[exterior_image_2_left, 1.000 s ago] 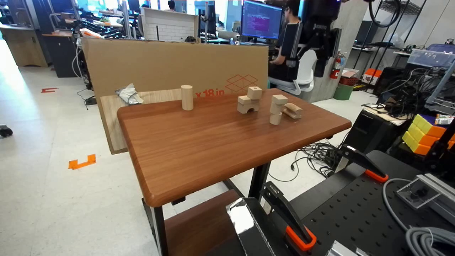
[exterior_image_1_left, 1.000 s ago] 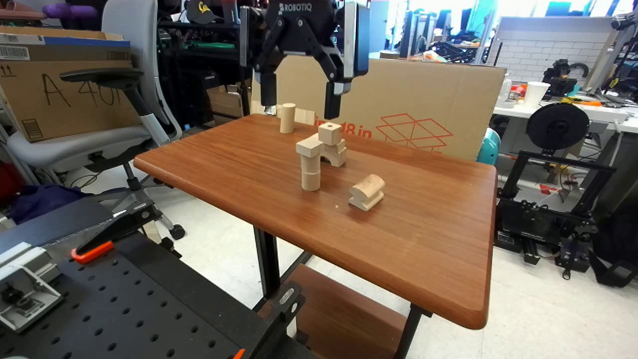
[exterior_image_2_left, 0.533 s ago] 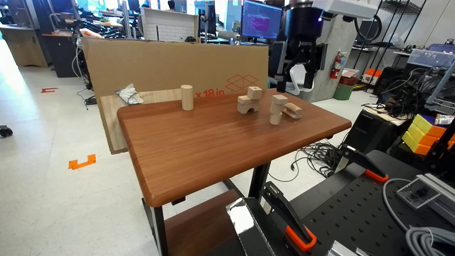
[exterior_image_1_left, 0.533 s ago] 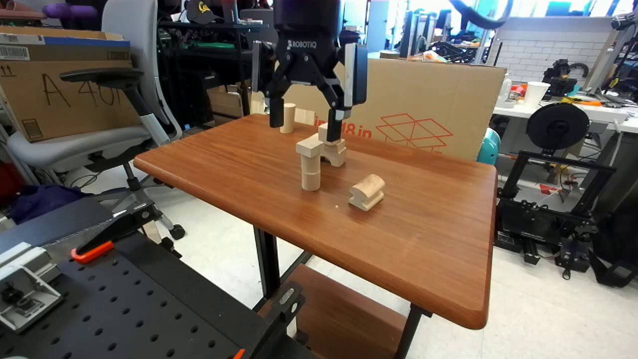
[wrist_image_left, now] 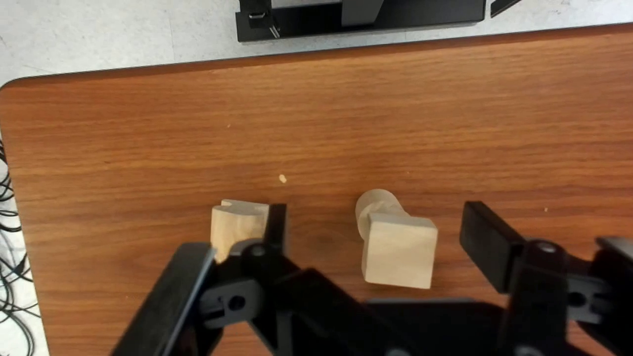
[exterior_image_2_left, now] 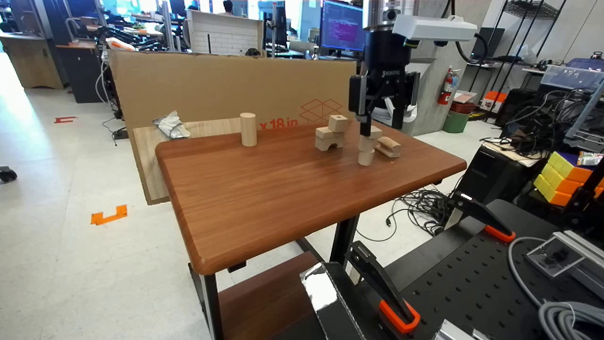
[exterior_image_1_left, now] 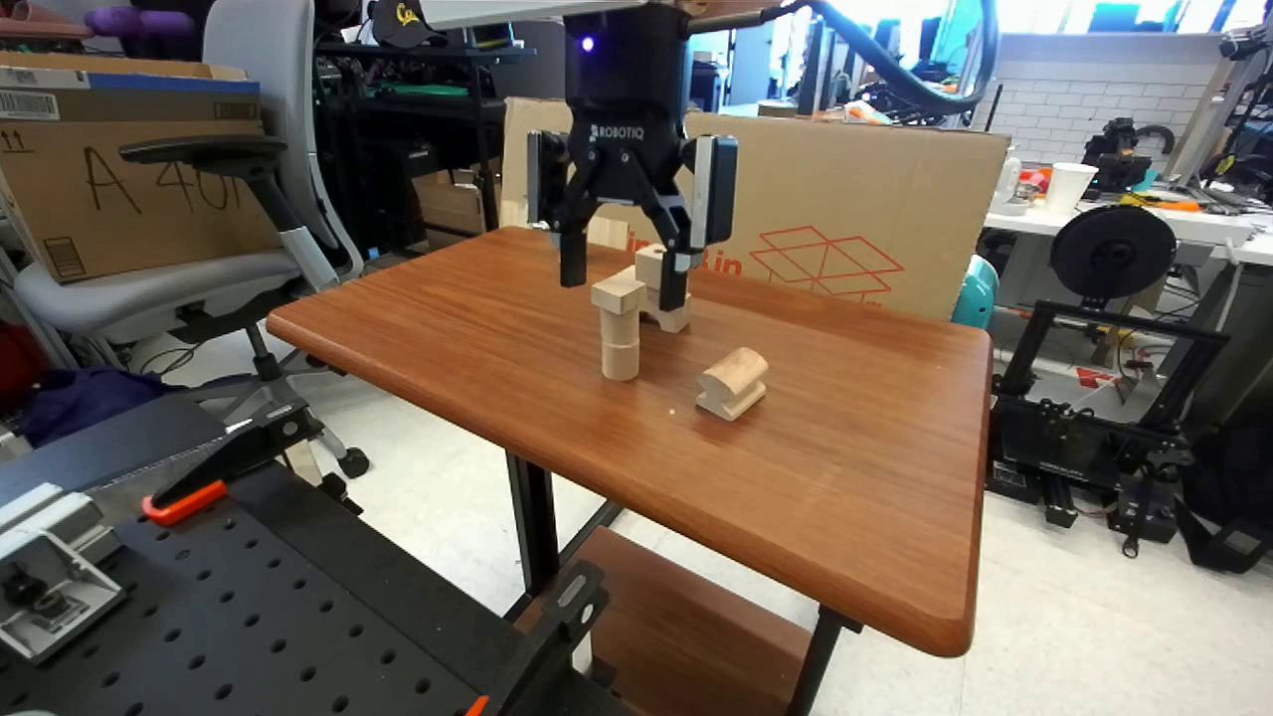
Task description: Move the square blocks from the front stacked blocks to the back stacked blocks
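- Cardboard (exterior_image_2_left: 226, 89) stands beyond the back edge of the worktop (exterior_image_1_left: 845, 497); by front we mean the edge nearest both exterior views, with left and right as those views show them.
- Our task's thing, the square block (wrist_image_left: 400, 254), tops the front stack (exterior_image_1_left: 620, 330), which sits closer to the front edge than the back stack (exterior_image_2_left: 322, 143) does.
- Over the square block hangs the claw (exterior_image_1_left: 624, 288), its fingers (wrist_image_left: 487, 242) wide apart, holding nothing. In the wrist view the square block lies between them, touching neither; we cannot tell whether the fingers reach its level.
- We judge the step to be lining up the grasp. The square block looks nearer the finger on the left-edge side, so we should ease the claw that way before closing, lest one finger shove it off.
- We would then pinch it alone, clear of the cylinders (exterior_image_1_left: 621, 362), and lift straight up, since round supports probably tip easily.
- Counting, we find one square block and two cylinders in front; one arch (exterior_image_2_left: 321, 144), one flat block (exterior_image_2_left: 322, 132), one cube (exterior_image_2_left: 338, 123) behind; one rounded block (exterior_image_1_left: 734, 380) towards the right edge; one post (exterior_image_2_left: 248, 130) near the back left corner.
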Robot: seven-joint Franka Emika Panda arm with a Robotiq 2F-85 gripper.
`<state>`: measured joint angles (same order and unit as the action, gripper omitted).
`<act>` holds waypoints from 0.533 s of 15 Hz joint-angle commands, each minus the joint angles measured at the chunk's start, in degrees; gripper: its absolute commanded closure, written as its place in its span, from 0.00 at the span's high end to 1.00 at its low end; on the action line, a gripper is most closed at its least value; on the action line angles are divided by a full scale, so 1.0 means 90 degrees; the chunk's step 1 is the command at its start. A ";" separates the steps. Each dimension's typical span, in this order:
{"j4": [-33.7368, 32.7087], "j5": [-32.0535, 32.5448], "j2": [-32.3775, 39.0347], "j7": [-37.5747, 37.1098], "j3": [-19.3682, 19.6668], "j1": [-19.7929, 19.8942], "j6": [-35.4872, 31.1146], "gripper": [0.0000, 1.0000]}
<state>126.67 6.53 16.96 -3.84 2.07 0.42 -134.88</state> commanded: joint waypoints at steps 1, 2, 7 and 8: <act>-0.0256 0.0099 0.0241 -0.0133 0.0030 -0.0091 0.0019 0.58; -0.0277 0.0090 0.0266 -0.0121 0.0025 -0.0098 0.0024 0.49; -0.0317 0.0048 0.0272 -0.0081 -0.0012 -0.0162 0.0094 0.12; -0.0323 0.0047 0.0262 -0.0084 -0.0017 -0.0178 0.0118 0.09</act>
<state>125.08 6.59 18.78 -4.00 2.05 -0.61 -134.84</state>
